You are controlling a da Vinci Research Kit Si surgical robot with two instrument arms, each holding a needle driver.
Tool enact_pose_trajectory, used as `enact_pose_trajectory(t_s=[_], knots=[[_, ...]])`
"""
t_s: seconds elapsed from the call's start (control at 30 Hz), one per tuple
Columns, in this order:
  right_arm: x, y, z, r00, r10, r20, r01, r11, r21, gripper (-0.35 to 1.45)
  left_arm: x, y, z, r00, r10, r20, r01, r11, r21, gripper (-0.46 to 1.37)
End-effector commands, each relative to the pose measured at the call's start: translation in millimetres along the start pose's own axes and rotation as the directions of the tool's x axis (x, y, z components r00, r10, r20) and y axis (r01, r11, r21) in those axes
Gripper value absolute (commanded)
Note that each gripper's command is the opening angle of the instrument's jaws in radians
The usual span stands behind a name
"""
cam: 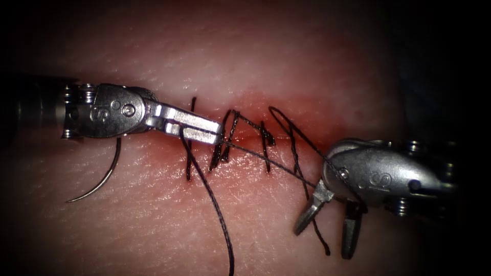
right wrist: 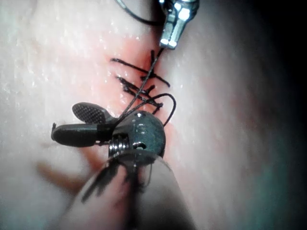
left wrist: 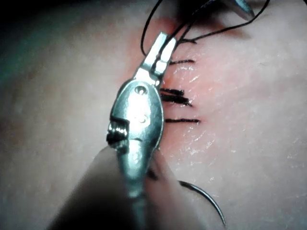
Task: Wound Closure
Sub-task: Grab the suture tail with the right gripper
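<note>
Taut thread (cam: pixel 266 161) spans between the tools, barring passage.

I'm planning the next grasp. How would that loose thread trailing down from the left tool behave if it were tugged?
The thread looks floppy: it hangs curved below the left tool, whose shut jaws hold it. Probably very light. The curved needle on the tissue would likely drag.

1. Darkness (cam: pixel 450 61) rings the lit area on all sides.
2. Light falls brightest in the middle and fades outward into that darkness.
3. No walls, floor, furniture or windows can be made out within the darkness.
</note>
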Motion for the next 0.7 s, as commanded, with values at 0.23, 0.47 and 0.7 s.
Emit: enact_pose_trajectory(t_s=[0.23,0.47,0.7], knots=[[-0.3,-0.3,1.2,1.000,-0.004,0.011,0.004,1.000,-0.011,0.70,0.0,-0.1,0.2,1.000,0.000,0.002,0.000,1.000,0.000,-0.35],[-0.5,0.0,1.2,1.000,-0.024,0.010,0.024,0.996,-0.082,0.68,-0.1,0.0,0.2,1.000,-0.006,0.002,0.006,1.000,0.000,-0.35],[-0.7,0.1,1.7,0.999,-0.033,0.013,0.035,0.993,-0.109,0.65,-0.1,0.0,0.2,1.000,-0.005,0.002,0.005,1.000,0.000,-0.35]])
